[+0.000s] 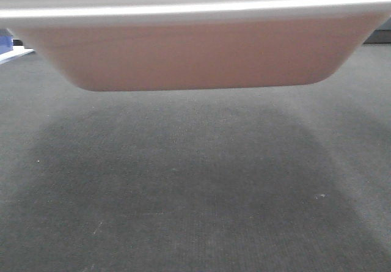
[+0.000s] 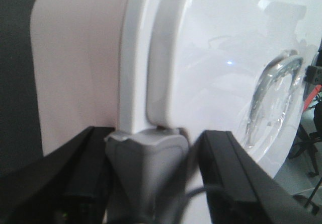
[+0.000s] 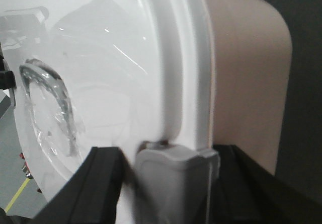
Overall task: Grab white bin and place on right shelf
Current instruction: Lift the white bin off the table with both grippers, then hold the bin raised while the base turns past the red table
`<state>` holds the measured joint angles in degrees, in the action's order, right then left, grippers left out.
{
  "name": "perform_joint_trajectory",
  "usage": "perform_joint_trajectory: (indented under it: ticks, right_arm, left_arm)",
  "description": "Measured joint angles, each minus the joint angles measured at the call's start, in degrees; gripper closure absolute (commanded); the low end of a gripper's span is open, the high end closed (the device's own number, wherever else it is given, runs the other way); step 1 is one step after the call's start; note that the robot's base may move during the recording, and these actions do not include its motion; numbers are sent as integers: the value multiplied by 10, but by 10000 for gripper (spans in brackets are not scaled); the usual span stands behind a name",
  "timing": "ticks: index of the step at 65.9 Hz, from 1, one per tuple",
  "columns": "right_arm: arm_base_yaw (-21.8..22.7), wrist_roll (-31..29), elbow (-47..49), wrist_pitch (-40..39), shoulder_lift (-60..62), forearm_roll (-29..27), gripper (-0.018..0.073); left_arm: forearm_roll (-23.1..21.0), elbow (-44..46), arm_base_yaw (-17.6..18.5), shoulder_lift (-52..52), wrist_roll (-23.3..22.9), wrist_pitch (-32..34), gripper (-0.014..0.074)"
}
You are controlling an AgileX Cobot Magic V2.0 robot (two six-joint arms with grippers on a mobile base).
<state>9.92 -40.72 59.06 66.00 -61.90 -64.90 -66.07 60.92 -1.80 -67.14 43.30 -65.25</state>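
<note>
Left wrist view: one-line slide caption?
Left gripper with black fingers either side of the grey latch on the white bin, clear handle on its lid.

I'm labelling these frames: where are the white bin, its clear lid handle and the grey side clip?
white bin (image 1: 195, 52), front view, its pinkish side wall.
clear lid handle (image 2: 261, 85), left wrist view, the curved moulded loop.
grey side clip (image 3: 176, 183), right wrist view, its flat front face.

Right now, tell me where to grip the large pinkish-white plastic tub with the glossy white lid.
Grip the tub at the grey latch clip on each end, one gripper from each side, as the left gripper and right gripper do. The lip overhangs there; the tapered walls are smooth.
</note>
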Motion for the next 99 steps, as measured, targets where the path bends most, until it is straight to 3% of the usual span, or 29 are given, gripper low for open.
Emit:
perform_joint_trajectory:
  ticks: [39,99]
  right_arm:
    - [1,0,1,0,34,-4,135]
    - [1,0,1,0,58,-4,135]
  left_arm:
    - [-4,0,-1,85,2,20,356]
    - [-4,0,-3,87,3,22,356]
